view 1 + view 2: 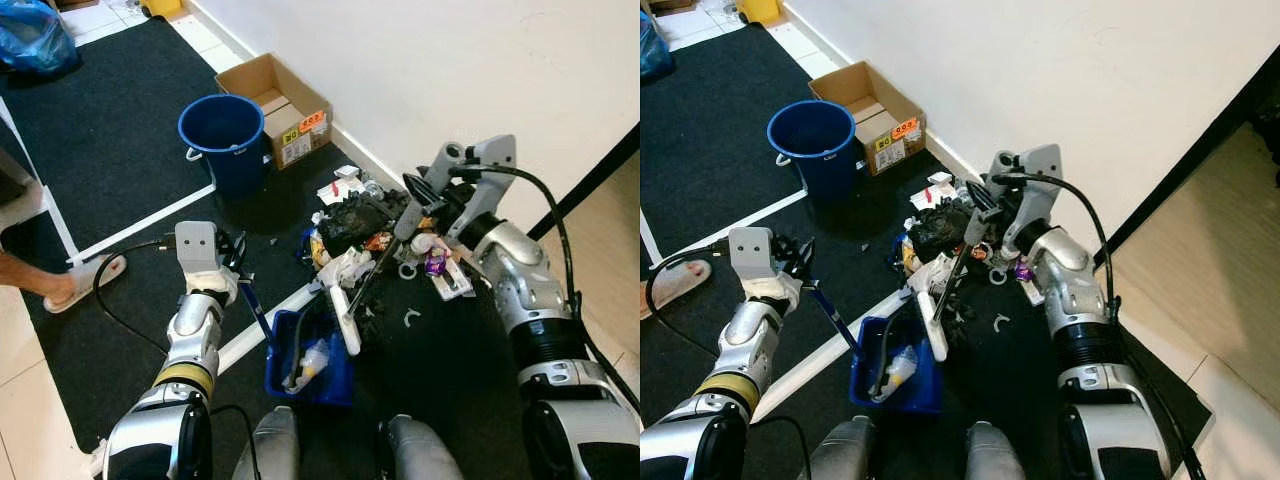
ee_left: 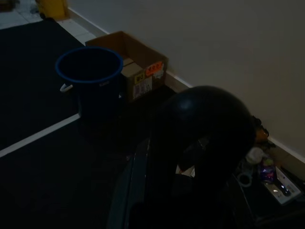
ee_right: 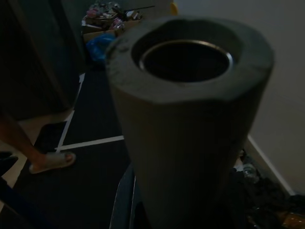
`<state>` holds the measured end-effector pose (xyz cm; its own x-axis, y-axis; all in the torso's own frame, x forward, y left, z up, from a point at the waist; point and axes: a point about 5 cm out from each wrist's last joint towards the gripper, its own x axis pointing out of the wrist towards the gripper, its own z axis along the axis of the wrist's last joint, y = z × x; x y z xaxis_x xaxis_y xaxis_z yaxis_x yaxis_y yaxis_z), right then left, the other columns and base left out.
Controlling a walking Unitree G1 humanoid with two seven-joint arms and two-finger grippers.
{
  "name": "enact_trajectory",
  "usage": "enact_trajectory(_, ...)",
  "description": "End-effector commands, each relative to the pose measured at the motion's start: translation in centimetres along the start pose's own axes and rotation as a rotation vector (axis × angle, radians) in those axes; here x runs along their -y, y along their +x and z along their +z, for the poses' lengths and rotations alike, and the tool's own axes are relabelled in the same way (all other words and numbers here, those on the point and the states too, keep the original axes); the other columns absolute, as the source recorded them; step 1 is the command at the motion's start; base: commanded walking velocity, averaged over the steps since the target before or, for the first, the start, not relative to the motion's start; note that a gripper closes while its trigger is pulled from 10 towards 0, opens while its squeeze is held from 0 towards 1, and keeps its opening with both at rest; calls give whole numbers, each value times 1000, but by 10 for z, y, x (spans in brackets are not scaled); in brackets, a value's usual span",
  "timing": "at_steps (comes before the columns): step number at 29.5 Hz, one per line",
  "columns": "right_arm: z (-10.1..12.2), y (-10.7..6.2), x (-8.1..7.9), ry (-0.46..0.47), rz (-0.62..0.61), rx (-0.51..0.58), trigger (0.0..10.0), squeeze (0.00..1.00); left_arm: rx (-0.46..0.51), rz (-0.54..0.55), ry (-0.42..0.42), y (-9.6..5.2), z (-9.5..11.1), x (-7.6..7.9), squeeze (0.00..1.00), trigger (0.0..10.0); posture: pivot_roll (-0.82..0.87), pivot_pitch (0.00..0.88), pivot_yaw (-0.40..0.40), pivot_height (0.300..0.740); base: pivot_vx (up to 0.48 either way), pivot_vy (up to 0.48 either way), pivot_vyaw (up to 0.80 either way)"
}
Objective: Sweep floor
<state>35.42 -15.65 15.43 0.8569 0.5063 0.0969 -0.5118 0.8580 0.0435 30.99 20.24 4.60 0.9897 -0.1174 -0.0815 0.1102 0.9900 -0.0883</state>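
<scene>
A blue dustpan [image 1: 300, 362] sits on the black mat just before my feet, with a cable and a pale piece of litter inside. My left gripper [image 1: 234, 262] is shut on the dustpan's blue handle [image 1: 254, 308]. My right gripper [image 1: 418, 198] is shut on the grey foam grip [image 3: 190, 119] of a broom, whose dark stick [image 1: 372, 268] slants down to a white head [image 1: 345, 318] at the pan's mouth. A pile of mixed litter [image 1: 360, 220] lies along the wall's foot, with small pieces [image 1: 412, 318] scattered on the mat.
A blue bucket [image 1: 223, 140] and an open cardboard box [image 1: 277, 108] stand by the wall at the far left. A person's foot in a sandal [image 1: 70, 285] rests at the left mat edge. A blue bag [image 1: 35, 40] lies far left. Beige floor [image 1: 1200, 260] lies right.
</scene>
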Motion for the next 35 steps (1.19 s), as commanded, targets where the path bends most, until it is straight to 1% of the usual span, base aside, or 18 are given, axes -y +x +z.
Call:
enact_trajectory(1,19,1,5,-20,-10,76,10000,0,-55,-26,-77,-3,-16,14,0,10000,95,110,-80,740,0,0,0)
enact_trajectory(2,19,1,4,-41,-6,73,10000,0,-55,-25,-76,-3,-16,14,0,10000,95,110,-80,740,0,0,0)
enact_trajectory(3,19,1,4,-41,-6,73,10000,0,-55,-25,-76,-3,-16,14,0,10000,95,110,-80,740,0,0,0)
enact_trajectory(4,17,2,2,-88,-2,58,10000,0,-54,-24,-75,-3,-16,14,0,10000,95,110,-80,740,0,0,0)
enact_trajectory(7,16,4,1,-102,-10,54,10000,0,-53,-22,-74,-3,-16,14,0,10000,95,110,-80,740,0,0,0)
enact_trajectory(11,23,6,4,-83,-35,99,10000,0,-49,-16,-70,-4,-16,13,0,10000,100,117,-79,740,0,0,0)
enact_trajectory(14,35,8,9,-4,-37,163,10000,0,-51,-5,-67,-6,-17,11,0,10000,108,120,-83,740,0,0,0)
enact_trajectory(16,37,8,11,5,-43,170,10000,0,-51,-4,-67,-7,-18,11,0,10000,108,120,-83,740,0,0,0)
enact_trajectory(18,36,9,12,-42,-46,150,10000,0,-50,-1,-68,-7,-18,11,0,10000,108,120,-83,740,0,0,0)
enact_trajectory(23,35,10,14,-90,-63,134,10000,0,-49,-3,-68,-7,-18,11,0,10000,111,122,-86,740,0,0,0)
enact_trajectory(24,38,10,17,-116,-80,139,10000,0,-50,-5,-68,-8,-18,12,0,10000,113,122,-85,740,0,0,0)
enact_trajectory(26,38,10,17,-123,-87,141,10000,0,-50,-5,-68,-8,-19,12,0,10000,113,122,-85,740,0,0,0)
enact_trajectory(31,42,7,28,-183,-151,141,10000,0,-50,-5,-68,-8,-19,12,0,10000,117,118,-87,740,0,0,0)
enact_trajectory(35,31,5,31,-242,-156,72,10000,0,-48,-5,-67,-9,-19,11,0,10000,118,117,-87,740,0,0,0)
